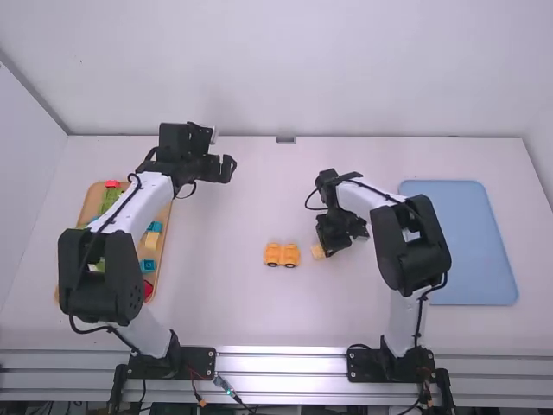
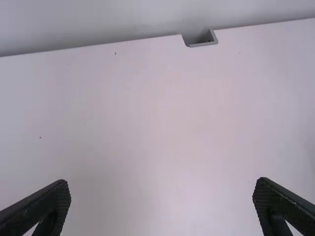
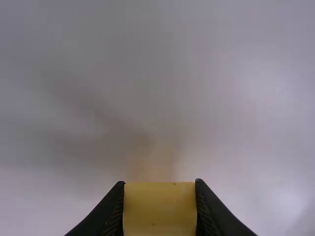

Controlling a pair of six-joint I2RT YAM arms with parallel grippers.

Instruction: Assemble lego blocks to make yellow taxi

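Note:
An orange-yellow car base (image 1: 282, 255) with dark wheels stands on the table near its middle. Just right of it and apart from it, a yellow block (image 1: 318, 252) is at the tips of my right gripper (image 1: 323, 248). In the right wrist view that yellow block (image 3: 160, 209) is squeezed between both fingers of my right gripper (image 3: 160, 206). My left gripper (image 1: 226, 169) is far up the table on the left side, over bare surface. Seen from the left wrist, my left gripper (image 2: 161, 204) has its fingers wide apart and nothing between them.
A wooden tray (image 1: 162, 251) with several colored blocks lies at the left, partly under the left arm. On the right side is a blue tray (image 1: 467, 242), beyond the right arm. A small grey bracket (image 1: 286, 139) sits at the table's far edge.

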